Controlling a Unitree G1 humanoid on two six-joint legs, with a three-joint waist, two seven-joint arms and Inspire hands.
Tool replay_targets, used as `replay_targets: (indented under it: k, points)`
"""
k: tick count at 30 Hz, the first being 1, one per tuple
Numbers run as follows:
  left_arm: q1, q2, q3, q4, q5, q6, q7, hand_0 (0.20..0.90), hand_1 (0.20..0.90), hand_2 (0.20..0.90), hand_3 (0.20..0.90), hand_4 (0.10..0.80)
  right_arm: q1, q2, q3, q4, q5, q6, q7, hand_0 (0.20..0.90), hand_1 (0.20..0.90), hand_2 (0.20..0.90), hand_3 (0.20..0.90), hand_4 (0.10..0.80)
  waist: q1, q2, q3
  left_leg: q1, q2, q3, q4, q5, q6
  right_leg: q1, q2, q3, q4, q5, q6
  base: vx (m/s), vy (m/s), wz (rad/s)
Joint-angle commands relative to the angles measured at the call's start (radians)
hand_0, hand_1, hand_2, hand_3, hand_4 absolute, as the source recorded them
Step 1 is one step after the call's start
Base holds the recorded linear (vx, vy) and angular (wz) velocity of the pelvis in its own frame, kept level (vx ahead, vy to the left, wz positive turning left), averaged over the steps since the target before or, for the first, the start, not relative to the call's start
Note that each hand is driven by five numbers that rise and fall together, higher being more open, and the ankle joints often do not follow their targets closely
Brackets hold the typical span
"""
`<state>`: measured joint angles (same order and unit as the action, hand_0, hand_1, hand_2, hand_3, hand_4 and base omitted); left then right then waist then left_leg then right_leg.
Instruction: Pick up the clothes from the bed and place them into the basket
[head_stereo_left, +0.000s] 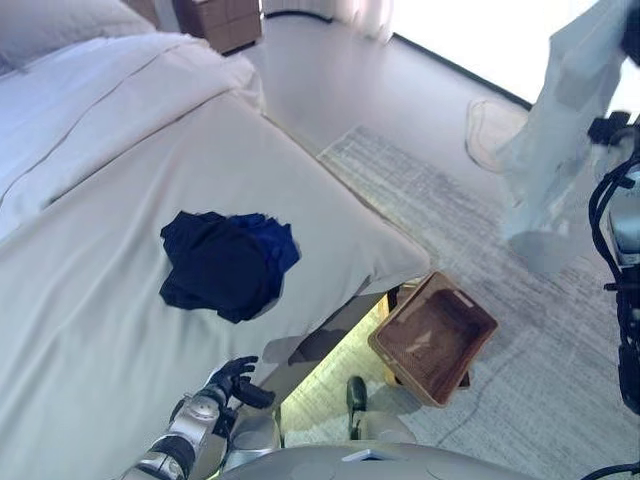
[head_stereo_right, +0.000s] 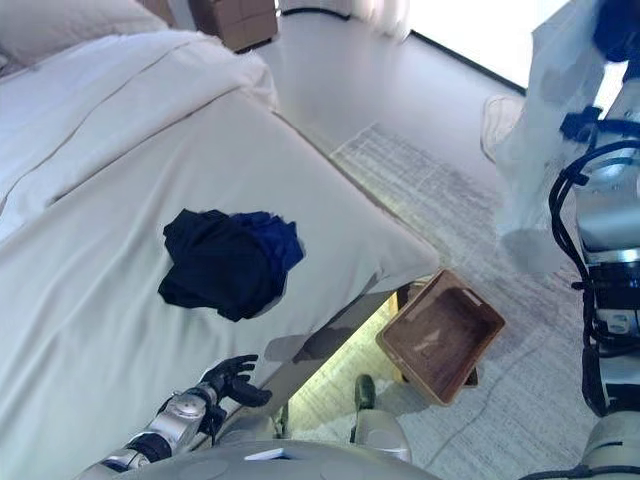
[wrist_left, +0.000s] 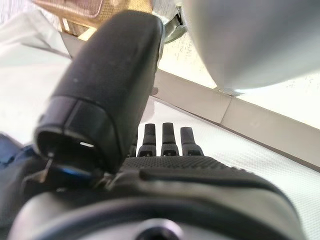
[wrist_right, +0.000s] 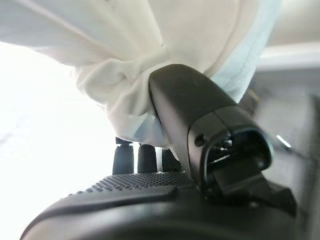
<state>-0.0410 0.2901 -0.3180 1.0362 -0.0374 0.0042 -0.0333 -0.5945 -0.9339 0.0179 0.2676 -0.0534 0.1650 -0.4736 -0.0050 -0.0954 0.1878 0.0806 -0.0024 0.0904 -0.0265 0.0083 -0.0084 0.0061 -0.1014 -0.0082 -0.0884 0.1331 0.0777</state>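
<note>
the left arm (head_stereo_left: 185, 440) is silver-grey metal in rounded segments, with a dark ring at the wrist. its robot hand (head_stereo_left: 238, 381), the left robot hand, is matt black, with slim jointed fingers (wrist_left: 170, 137) that end in squared tips. in its wrist view the thumb (wrist_left: 112, 85) is a broad, smooth black shell with a faintly speckled surface, open at its base where a small bright slot shows. the palm (wrist_left: 200, 167) carries a grid of tiny raised dots. the right robot hand (wrist_right: 150, 185) has the same dotted black palm and a glossy black thumb (wrist_right: 192, 112) with a small round hole near its hollow base. the right arm (head_stereo_right: 610, 225) is silver-grey, ringed in black.
</note>
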Motion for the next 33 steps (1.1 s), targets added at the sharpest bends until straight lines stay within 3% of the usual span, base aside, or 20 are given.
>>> replay_targets:
  k: [1,8,17,26,27,28,33]
  points:
    - [0.012,0.030,-0.043,0.051,0.033,-0.027,-0.008,0.900,0.900,0.900,0.900,0.800,-0.055,-0.063,-0.016,0.015,-0.019,0.006,0.063,0.300,0.300,0.300,0.200,0.100,0.022,0.009,-0.042,0.001,-0.014,-0.077,0.034,-0.083,0.024,0.037,0.032,-0.030,0.116,-0.122,-0.003,0.013,-0.062,-0.09]
    - [-0.010,0.036,-0.057,0.043,0.026,-0.045,-0.003,0.900,0.900,0.900,0.900,0.800,0.073,0.029,-0.027,0.109,-0.043,0.097,0.093,0.300,0.300,0.300,0.200,0.100,0.003,0.032,0.009,-0.015,-0.002,-0.066,0.027,-0.066,0.021,0.012,0.033,-0.025,0.132,-0.121,-0.009,-0.048,-0.082,-0.07]
    - [-0.069,0.041,-0.070,0.003,-0.017,-0.068,0.027,0.900,0.900,0.900,0.900,0.800,0.071,0.127,0.048,0.103,-0.060,0.008,0.105,0.300,0.300,0.300,0.200,0.100,-0.020,0.090,0.102,-0.079,-0.003,-0.081,0.033,-0.032,0.015,-0.059,0.023,-0.044,0.178,-0.131,-0.021,-0.130,-0.044,-0.01]
    - [-0.104,0.043,-0.095,-0.053,-0.071,-0.099,0.023,0.900,0.900,0.900,0.900,0.800,-0.023,0.134,0.165,0.334,-0.074,-0.017,0.106,0.300,0.300,0.300,0.200,0.100,-0.009,0.155,0.162,-0.132,-0.010,-0.099,0.039,-0.008,-0.007,-0.108,0.007,-0.076,0.203,-0.143,-0.033,-0.081,-0.021,0.08]
    - [-0.124,0.038,-0.112,-0.062,-0.094,-0.106,0.020,0.900,0.900,0.900,0.900,0.800,-0.063,0.134,0.192,0.402,-0.049,-0.010,0.091,0.827,0.827,0.827,0.815,0.715,-0.004,0.180,0.182,-0.152,-0.014,-0.104,0.046,0.001,-0.014,-0.128,0.003,-0.084,0.215,-0.148,-0.038,-0.108,0.003,0.05]
    - [-0.138,0.035,-0.124,-0.067,-0.109,-0.112,0.018,0.900,0.900,0.900,0.900,0.800,-0.097,0.134,0.210,0.458,-0.055,0.006,0.095,0.900,0.900,0.900,0.900,0.800,-0.001,0.197,0.197,-0.169,-0.017,-0.108,0.053,0.006,-0.018,-0.144,-0.001,-0.089,0.224,-0.150,-0.040,-0.162,0.000,-0.01]
    - [-0.183,0.024,-0.174,-0.088,-0.176,-0.159,0.025,0.900,0.900,0.900,0.900,0.800,-0.265,0.129,0.309,0.722,-0.065,0.091,0.103,0.900,0.900,0.900,0.900,0.800,0.020,0.266,0.260,-0.265,-0.023,-0.128,0.078,0.040,-0.028,-0.249,-0.011,-0.105,0.270,-0.154,-0.053,-0.139,-0.038,0.05]
